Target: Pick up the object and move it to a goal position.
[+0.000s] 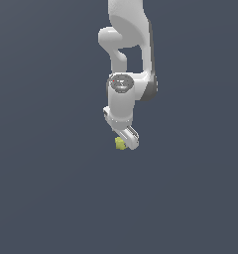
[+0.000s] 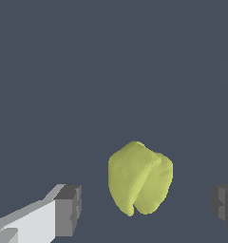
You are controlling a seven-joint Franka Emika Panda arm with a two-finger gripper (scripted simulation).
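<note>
Object [image 2: 139,179] between end effector [image 2: 147,209] fingers [image 2: 68,211], apart from both; arm [image 1: 126,49] above.

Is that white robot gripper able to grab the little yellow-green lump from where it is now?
Probably yes. In the wrist view the yellow-green lump sits between the two grey fingertips with clear gaps on both sides, and nothing blocks it. The white gripper is open and right beside it in the exterior view.

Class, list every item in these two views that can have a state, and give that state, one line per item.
White robot gripper: open, a finger on either side of the lump, neither touching it.
Small yellow-green rounded lump: between the grey finger pads, ungrasped; whether it rests on the surface cannot be told.
White robot arm: reaching down, gripper at the lump.
</note>
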